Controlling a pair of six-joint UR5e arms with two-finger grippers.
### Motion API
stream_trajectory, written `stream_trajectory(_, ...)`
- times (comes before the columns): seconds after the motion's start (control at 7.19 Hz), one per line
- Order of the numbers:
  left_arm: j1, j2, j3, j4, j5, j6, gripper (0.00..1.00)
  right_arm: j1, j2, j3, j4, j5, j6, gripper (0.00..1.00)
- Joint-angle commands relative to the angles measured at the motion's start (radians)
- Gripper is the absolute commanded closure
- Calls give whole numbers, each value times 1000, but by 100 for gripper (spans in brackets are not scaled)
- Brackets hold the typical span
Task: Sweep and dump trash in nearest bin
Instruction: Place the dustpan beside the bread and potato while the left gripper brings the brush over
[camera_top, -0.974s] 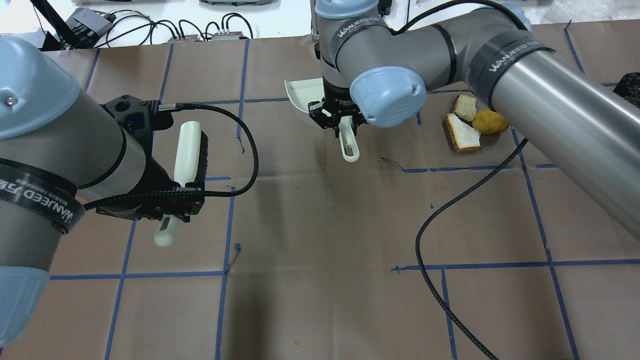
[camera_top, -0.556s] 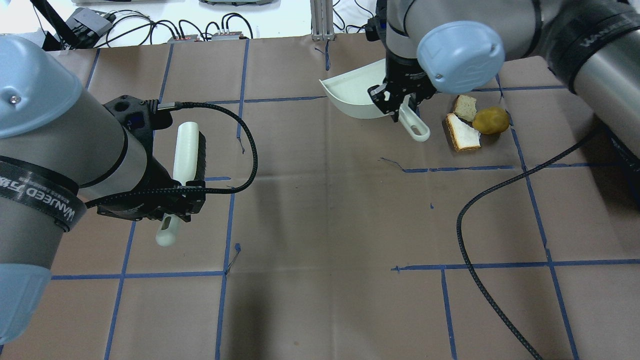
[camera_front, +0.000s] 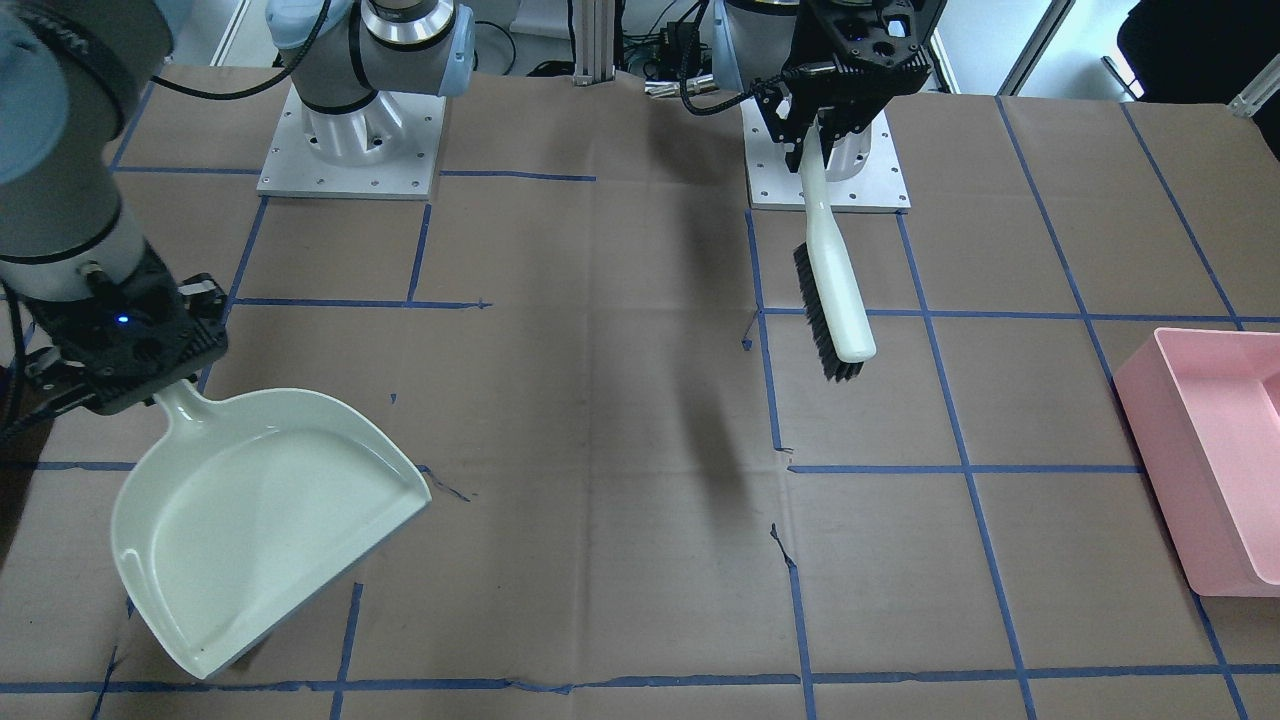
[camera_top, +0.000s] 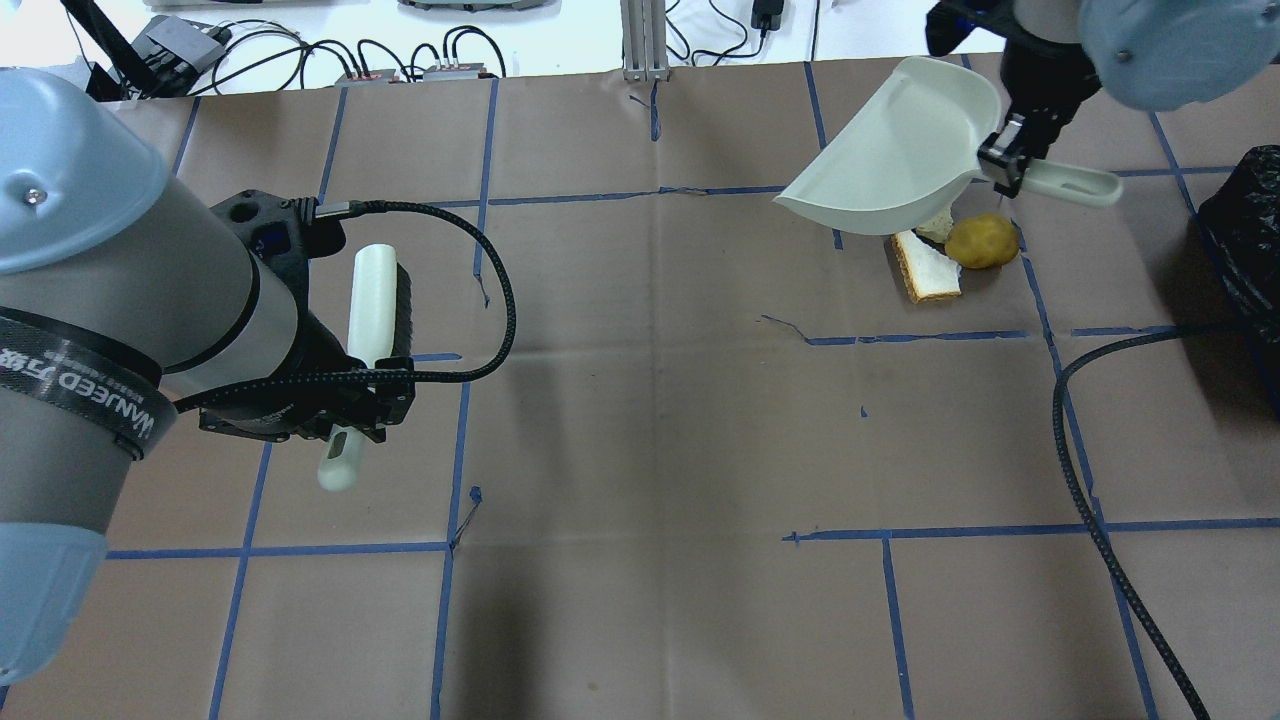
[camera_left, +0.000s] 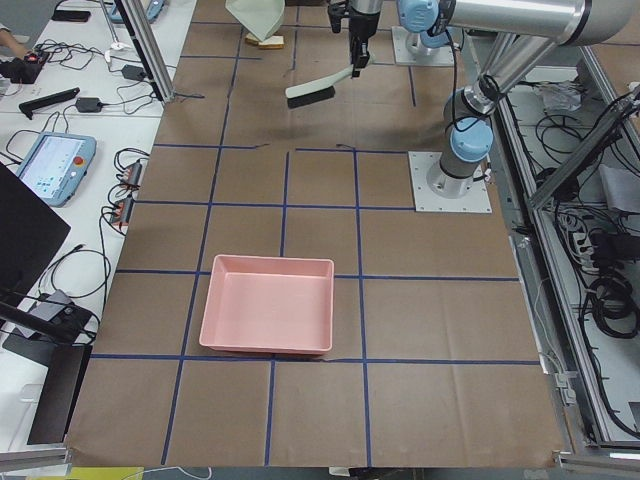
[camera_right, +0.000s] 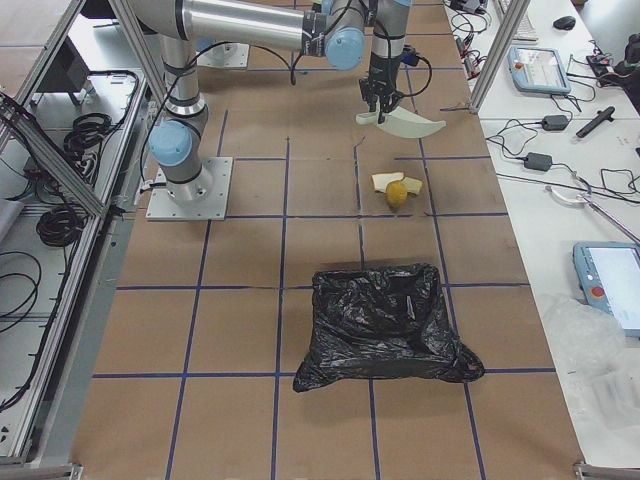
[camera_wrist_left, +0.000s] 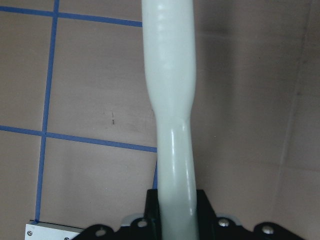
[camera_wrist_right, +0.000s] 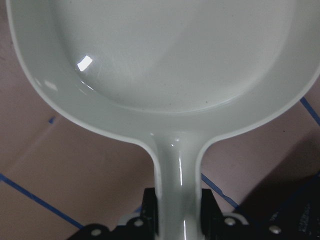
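Observation:
The trash lies together at the far right: a yellow-brown potato (camera_top: 982, 241), one white bread piece (camera_top: 928, 268), and a second bread piece (camera_top: 938, 225) half hidden under the dustpan. My right gripper (camera_top: 1003, 160) is shut on the handle of the pale green dustpan (camera_top: 890, 160) and holds it tilted in the air just beyond the trash. The right wrist view shows the empty pan (camera_wrist_right: 165, 55). My left gripper (camera_top: 348, 405) is shut on the handle of the white brush (camera_top: 375, 300), far to the left of the trash, bristles facing right.
A black bag-lined bin (camera_right: 385, 325) stands on the right end of the table, near the trash (camera_right: 396, 194). A pink bin (camera_left: 268, 318) stands at the left end. A black cable (camera_top: 1080, 470) lies across the right side.
My right arm has carried the dustpan from the table's middle to the right and farther back, over the trash, with the handle swung to the right. My left arm has hardly moved.

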Motion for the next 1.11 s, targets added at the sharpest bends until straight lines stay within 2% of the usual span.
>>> stream_trajectory(0.0,-2,-14,3,9,-90,-30,100,-200,-5,-7,-27,-2,-434,97)
stream_trajectory(0.14,-2,-84,9,22,-95,-55,100,-279,5,-6,-96,-2,-620,97)
stream_trajectory(0.28,-17,-161,27,112,-135,-60,100,-314,13,-1,-172,-5,-814,97)
stream_trajectory(0.42,-72,-199,39,172,-122,-55,100,-348,38,-1,-222,-3,-926,97)
stream_trajectory(0.7,-228,-349,100,286,26,-87,100,-406,134,-1,-362,-3,-1099,97)
stream_trajectory(0.83,-300,-478,227,274,41,-175,100,-407,183,-6,-423,-3,-1162,97)
stream_trajectory(0.97,-352,-576,384,204,36,-219,100,-411,220,-9,-426,1,-1169,97)
